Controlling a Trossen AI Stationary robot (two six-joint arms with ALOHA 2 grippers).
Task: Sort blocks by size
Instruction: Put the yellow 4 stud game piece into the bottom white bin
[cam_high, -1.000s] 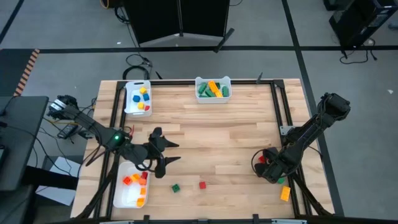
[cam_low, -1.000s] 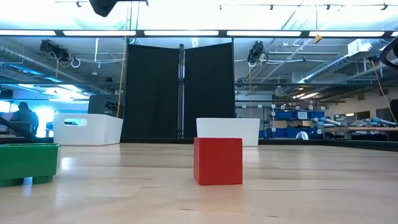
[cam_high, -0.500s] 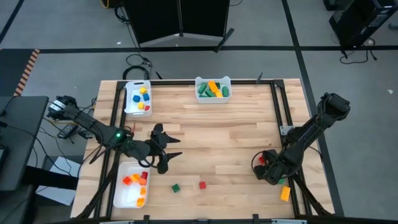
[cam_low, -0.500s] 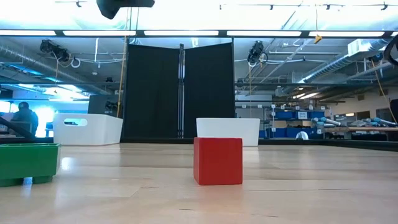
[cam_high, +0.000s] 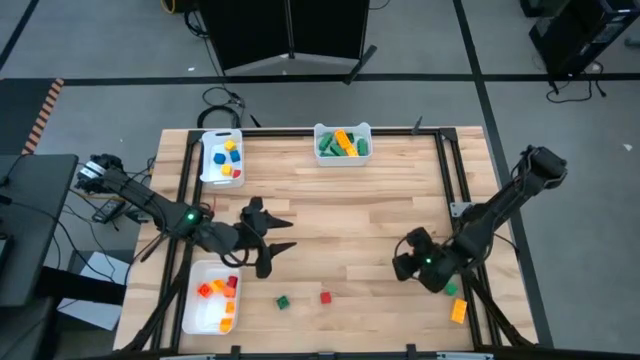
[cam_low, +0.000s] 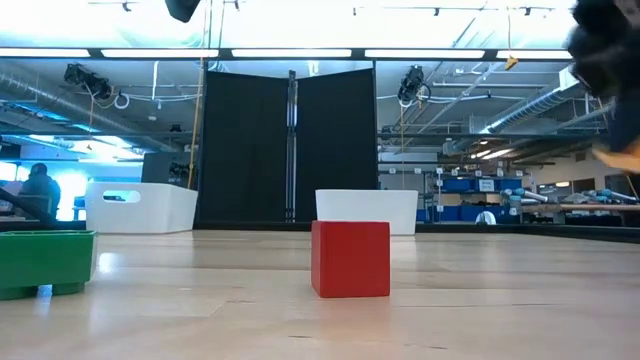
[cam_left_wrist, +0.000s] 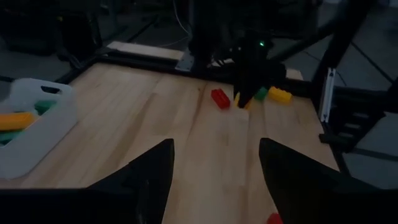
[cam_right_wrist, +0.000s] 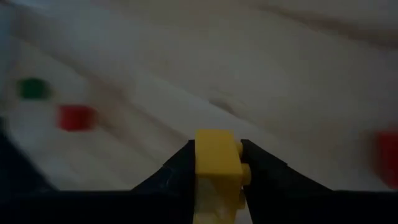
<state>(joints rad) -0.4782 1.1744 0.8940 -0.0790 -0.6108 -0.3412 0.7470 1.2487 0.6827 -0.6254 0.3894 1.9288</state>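
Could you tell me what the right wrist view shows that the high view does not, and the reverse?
Only the right wrist view shows the right gripper shut on a yellow studded plastic brick.

Only the high view shows the three white rectangular plastic trays, the left gripper open over the wooden table, and an orange brick near the table's edge by the right arm.

Both show the small red cube and the small green block on the table.

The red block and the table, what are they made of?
The red block looks like smooth plastic: even colour, crisp edges, a slight sheen. The table looks like wood: pale joined planks with grain, and a sealed, faintly glossy top.
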